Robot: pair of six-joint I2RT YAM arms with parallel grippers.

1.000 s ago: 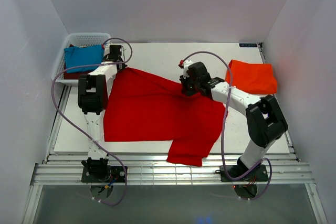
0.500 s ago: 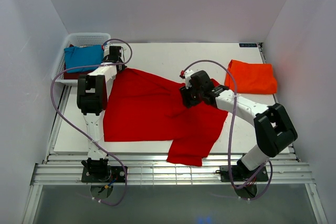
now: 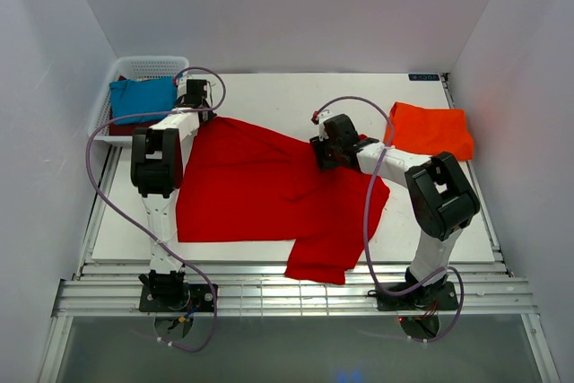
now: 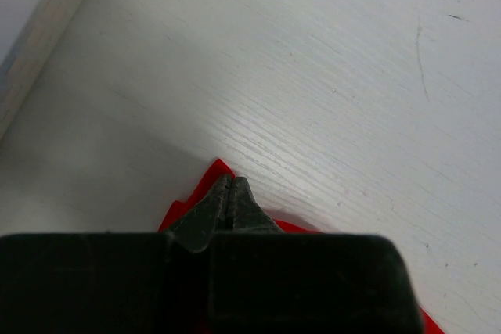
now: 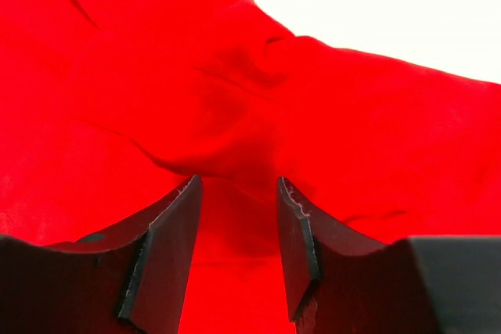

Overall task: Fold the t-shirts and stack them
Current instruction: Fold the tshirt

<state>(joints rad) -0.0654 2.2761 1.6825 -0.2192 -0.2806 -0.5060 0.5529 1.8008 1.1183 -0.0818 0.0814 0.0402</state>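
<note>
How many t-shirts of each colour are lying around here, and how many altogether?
bright red t-shirt: 1
orange t-shirt: 1
teal-blue t-shirt: 1
dark maroon t-shirt: 1 (only an edge shows under the teal-blue one)
Total: 4

1. The middle of the desk (image 3: 278, 96) is covered by the red t-shirt (image 3: 260, 190); bare room is left along the far edge.
2. The far left corner is taken by the basket (image 3: 143, 66), the far right by the orange-red t-shirt (image 3: 430, 132).
3. The sides are closed by walls (image 3: 36, 132).
</note>
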